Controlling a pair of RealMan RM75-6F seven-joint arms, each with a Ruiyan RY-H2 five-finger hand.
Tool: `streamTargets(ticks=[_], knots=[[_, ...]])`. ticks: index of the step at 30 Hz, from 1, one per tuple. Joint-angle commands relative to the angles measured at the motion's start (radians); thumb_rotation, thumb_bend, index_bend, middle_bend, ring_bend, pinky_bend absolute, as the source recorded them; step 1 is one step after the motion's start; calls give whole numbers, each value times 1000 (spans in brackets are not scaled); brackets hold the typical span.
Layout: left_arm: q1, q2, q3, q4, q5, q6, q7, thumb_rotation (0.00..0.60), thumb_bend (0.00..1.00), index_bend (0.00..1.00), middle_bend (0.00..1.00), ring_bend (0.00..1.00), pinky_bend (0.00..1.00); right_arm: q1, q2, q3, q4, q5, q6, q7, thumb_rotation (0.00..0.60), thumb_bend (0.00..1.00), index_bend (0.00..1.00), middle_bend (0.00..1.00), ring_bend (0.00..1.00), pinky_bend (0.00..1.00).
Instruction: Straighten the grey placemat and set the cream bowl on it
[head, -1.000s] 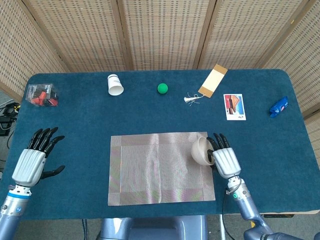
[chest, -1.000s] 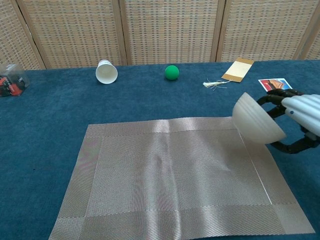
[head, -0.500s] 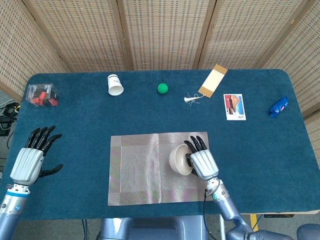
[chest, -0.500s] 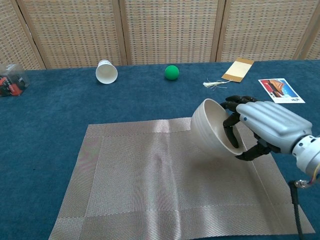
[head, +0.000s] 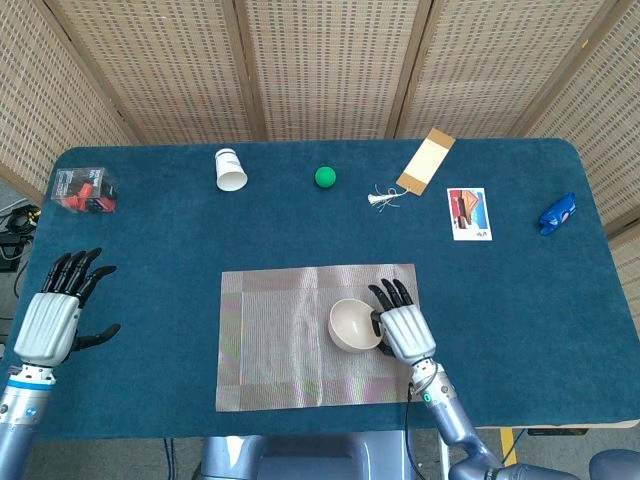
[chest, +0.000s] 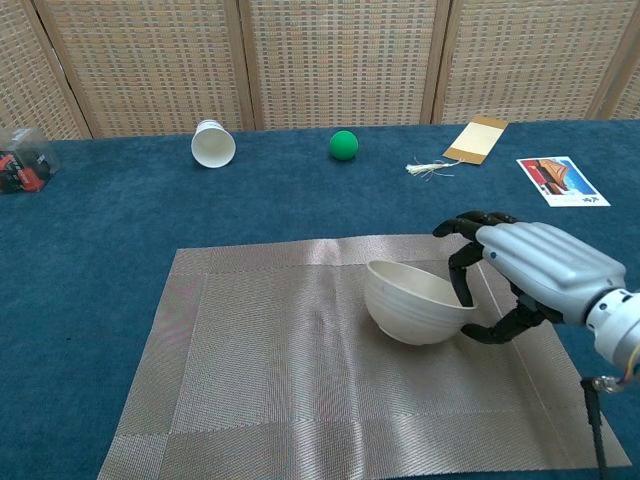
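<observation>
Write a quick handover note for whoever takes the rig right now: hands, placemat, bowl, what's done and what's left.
Right hand: holds the cream bowl by its rim.
Left hand: open, holding nothing, at the table's left side, clear of the placemat.
Placemat: flat and square to the table edge.
Bowl: tilted, still held over the placemat's right half.
Done: mat straightened, bowl brought over it.
Left: set the bowl down upright, let go and draw the right hand away.

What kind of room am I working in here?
Probably a lab or demo setup, not a home: a table covered in blue felt, woven rattan screens behind it, and unrelated props like a green ball and a tipped paper cup.
</observation>
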Motion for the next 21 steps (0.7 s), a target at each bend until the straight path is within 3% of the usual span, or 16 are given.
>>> streamTargets(ticks=[1,10,21], knots=[[1,1,-4,-4,-11,-5,6,600,109,187,0,0,0,-6,6,-8,-1,-2,4,7,600,372,628,167,0,102],[2,4,-11,-10,-25,-8,14,600,109,186,0,0,0,-30,53,-21,-33,19,16,-25,600,313,486,80,0,57],[2,-1,-11,-10,-25,-13,29,600,109,181,0,0,0,-57,182,14,-112,38,73,-62,600,289,355,6,0,31]])
